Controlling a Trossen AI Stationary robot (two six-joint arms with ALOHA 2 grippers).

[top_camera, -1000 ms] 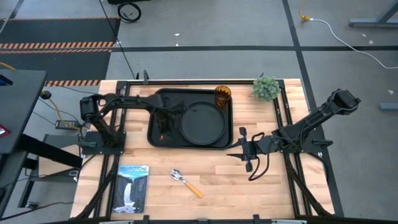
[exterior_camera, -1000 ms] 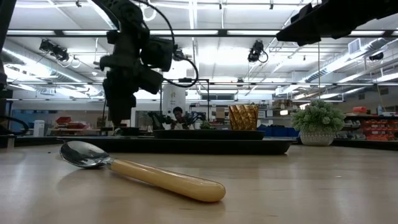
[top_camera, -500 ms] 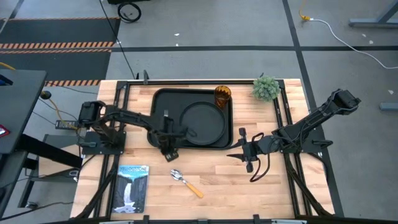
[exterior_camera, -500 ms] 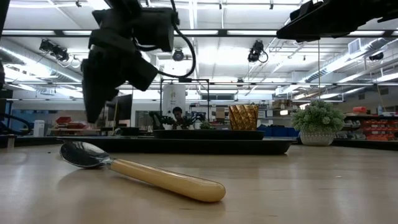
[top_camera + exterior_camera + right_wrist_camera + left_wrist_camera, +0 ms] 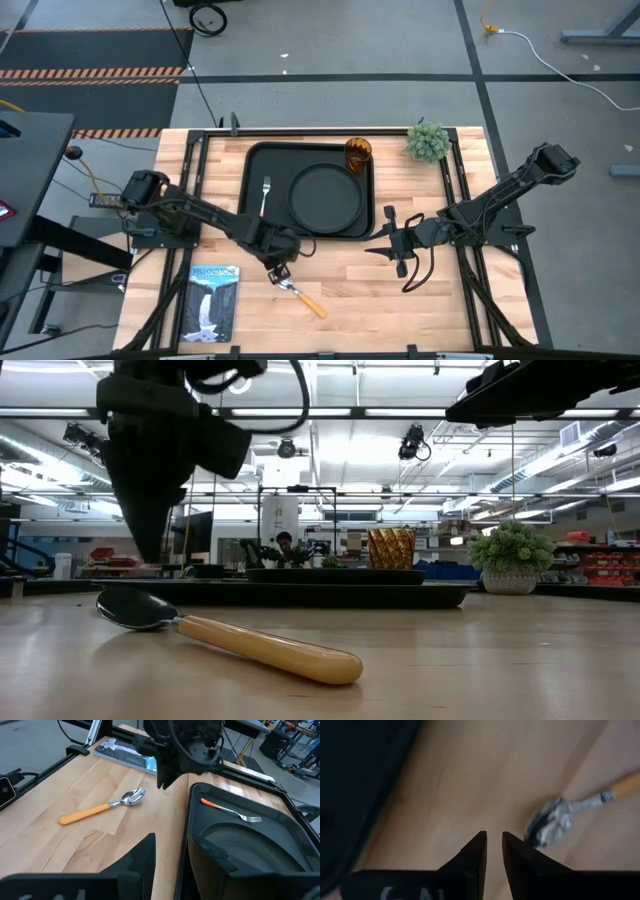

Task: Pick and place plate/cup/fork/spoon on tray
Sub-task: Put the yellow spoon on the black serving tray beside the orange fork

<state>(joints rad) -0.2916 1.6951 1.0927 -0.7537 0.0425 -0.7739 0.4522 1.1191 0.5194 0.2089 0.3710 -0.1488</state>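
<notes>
The spoon lies on the bare table near the front, its bowl toward the tray; it also shows in the low view and the left wrist view. My left gripper hangs just above and beside the spoon's bowl, fingers pointing down with a narrow gap, touching nothing. The fork, plate and cup rest on the tray. My right gripper waits open and empty off the tray's right near corner.
A small potted plant stands at the back right of the table. A booklet lies at the front left. Bare wood lies between the tray's near rim and the spoon.
My left gripper has left the tray's left part, gone toward the table's near edge, and come over the spoon's bowl. The fork lies still on the tray where the gripper was. The spoon has not moved.
</notes>
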